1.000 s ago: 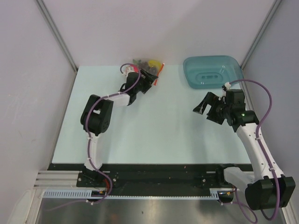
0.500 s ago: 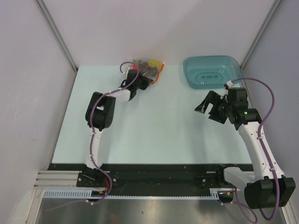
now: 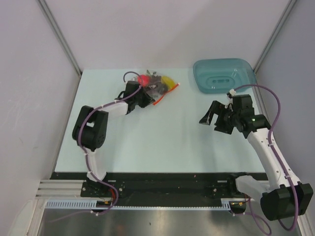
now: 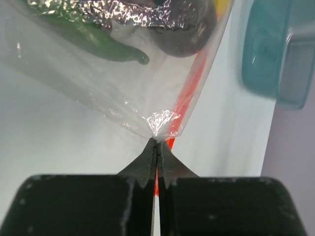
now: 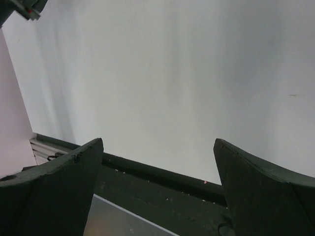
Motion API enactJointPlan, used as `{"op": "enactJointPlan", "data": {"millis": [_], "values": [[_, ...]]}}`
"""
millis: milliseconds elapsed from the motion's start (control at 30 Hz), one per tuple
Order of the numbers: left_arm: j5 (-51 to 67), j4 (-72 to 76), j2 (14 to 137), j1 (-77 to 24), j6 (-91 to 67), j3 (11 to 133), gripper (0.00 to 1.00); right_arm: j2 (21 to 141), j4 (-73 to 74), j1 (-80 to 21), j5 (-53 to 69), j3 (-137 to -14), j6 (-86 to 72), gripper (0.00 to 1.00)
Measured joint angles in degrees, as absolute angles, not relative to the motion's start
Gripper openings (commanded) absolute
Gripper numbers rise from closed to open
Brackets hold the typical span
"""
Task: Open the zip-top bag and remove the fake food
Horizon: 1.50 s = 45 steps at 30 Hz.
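The zip-top bag (image 3: 158, 87) lies at the back of the table, clear and crinkly, with its orange-red zipper strip (image 4: 189, 93) running along one edge. Fake food shows inside: a red fruit (image 3: 144, 78), a yellow piece (image 3: 170, 81), a slim green vegetable (image 4: 103, 44) and a dark round one (image 4: 184, 34). My left gripper (image 4: 157, 143) is shut on the bag's corner, pinching the plastic right beside the zipper strip. In the top view the left gripper (image 3: 147, 100) sits at the bag's near-left side. My right gripper (image 3: 210, 120) hovers open over the table's right half, nothing between its fingers (image 5: 78, 167).
A teal translucent tray (image 3: 224, 75) stands at the back right corner, also seen as the teal tray (image 4: 275, 54) beyond the bag. Grey walls close the table on three sides. The black base rail (image 5: 162, 182) runs along the near edge.
My left gripper has closed on the bag's corner and drawn the bag nearer; its elbow swung left. The right arm drifted slightly left, still open.
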State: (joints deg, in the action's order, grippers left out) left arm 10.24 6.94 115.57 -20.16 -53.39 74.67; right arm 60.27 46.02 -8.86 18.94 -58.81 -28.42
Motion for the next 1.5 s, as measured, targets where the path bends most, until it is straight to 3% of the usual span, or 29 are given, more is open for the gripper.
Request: {"op": "enactJointPlan", "data": {"millis": [267, 400, 500, 533, 600, 633, 667, 933, 1100, 1233, 1367, 1467, 1500], "values": [[12.1, 0.8, 91.2, -21.0, -45.7, 52.6, 0.0, 64.4, 41.8, -11.3, 21.9, -54.3, -30.7, 1.0], [12.6, -4.0, 81.3, -21.1, -42.4, 45.2, 0.11, 67.2, 39.2, -13.3, 24.7, -53.2, -31.2, 1.0], [12.1, -9.9, 74.6, -21.1, -39.5, 43.0, 0.27, 69.1, 37.2, -14.7, 26.9, -52.9, -31.1, 1.0], [11.5, -11.5, 72.8, -21.1, -38.8, 43.0, 0.42, 69.7, 36.7, -15.2, 27.4, -52.9, -31.0, 1.0], [9.4, -15.2, 68.7, -21.1, -37.7, 43.0, 0.54, 70.3, 35.9, -15.9, 28.1, -52.9, -31.0, 1.0], [7.9, -17.3, 66.2, -21.1, -37.5, 43.0, 0.67, 70.5, 35.6, -16.3, 28.3, -52.8, -31.0, 1.0], [6.7, -19.2, 64.0, -21.1, -37.6, 43.0, 0.7, 70.6, 35.3, -16.5, 28.6, -52.6, -31.0, 1.0], [4.2, -24.3, 47.6, -24.3, -45.4, 39.6, 0.73, 71.0, 34.9, -16.9, 29.5, -51.2, -29.7, 1.0], [5.6, -16.7, 45.5, -31.5, -57.6, 32.0, 0.76, 71.5, 35.1, -16.9, 29.9, -51.2, -28.8, 1.0], [3.8, -10.6, 51.9, -38.4, -67.5, 28.5, 0.79, 71.4, 36.0, -16.9, 29.8, -51.2, -28.2, 1.0], [-0.1, -8.1, 62.7, -42.1, -71.0, 32.5, 0.83, 69.6, 36.9, -16.9, 29.8, -50.7, -28.1, 1.0], [-2.0, -8.9, 71.9, -42.9, -69.8, 41.3, 0.77, 67.2, 37.4, -16.9, 29.8, -49.8, -28.1, 1.0], [-3.0, -10.4, 76.1, -43.2, -67.9, 46.6, 0.68, 66.7, 37.6, -16.9, 29.8, -49.6, -28.1, 1.0]]}}
